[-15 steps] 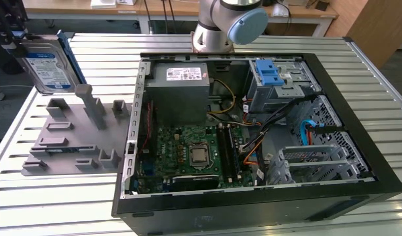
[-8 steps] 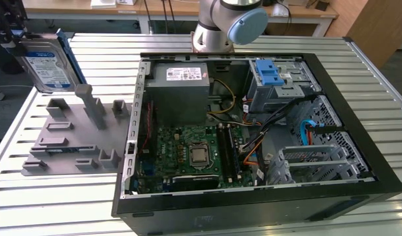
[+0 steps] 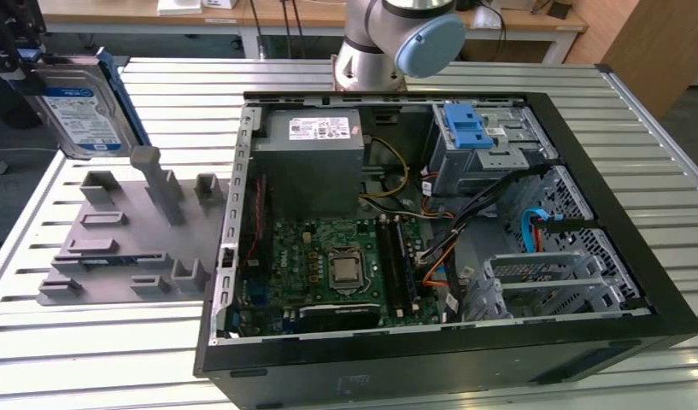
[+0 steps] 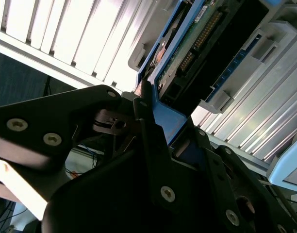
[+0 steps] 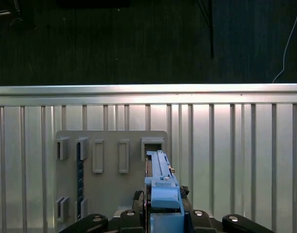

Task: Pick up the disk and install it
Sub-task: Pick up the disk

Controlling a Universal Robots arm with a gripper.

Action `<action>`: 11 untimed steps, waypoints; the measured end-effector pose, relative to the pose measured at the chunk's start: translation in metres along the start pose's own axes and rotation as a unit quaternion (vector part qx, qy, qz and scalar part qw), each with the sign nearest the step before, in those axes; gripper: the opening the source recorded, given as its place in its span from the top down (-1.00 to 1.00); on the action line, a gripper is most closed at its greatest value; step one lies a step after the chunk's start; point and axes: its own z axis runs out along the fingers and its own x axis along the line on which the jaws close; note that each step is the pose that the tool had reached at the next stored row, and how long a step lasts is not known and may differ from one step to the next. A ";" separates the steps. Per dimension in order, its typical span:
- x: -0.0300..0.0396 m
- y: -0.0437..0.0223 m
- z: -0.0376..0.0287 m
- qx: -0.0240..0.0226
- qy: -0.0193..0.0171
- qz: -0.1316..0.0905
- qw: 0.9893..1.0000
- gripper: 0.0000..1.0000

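The gripper [image 5: 162,204] is closed tight on the disk [image 3: 85,111], holding it on edge in the air over the grey holder plate [image 3: 109,248] on the desk [image 3: 645,102]. There is open room all around the disk, and it is well apart from the computer case [image 3: 440,376] at the exterior view's right.

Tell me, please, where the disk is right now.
In the exterior view's upper left, the disk is held in the claw above the grey holder plate, beside the open computer case.
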 end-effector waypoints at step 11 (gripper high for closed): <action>0.0000 0.0000 -0.0001 0.000 -0.001 0.000 1.000 0.27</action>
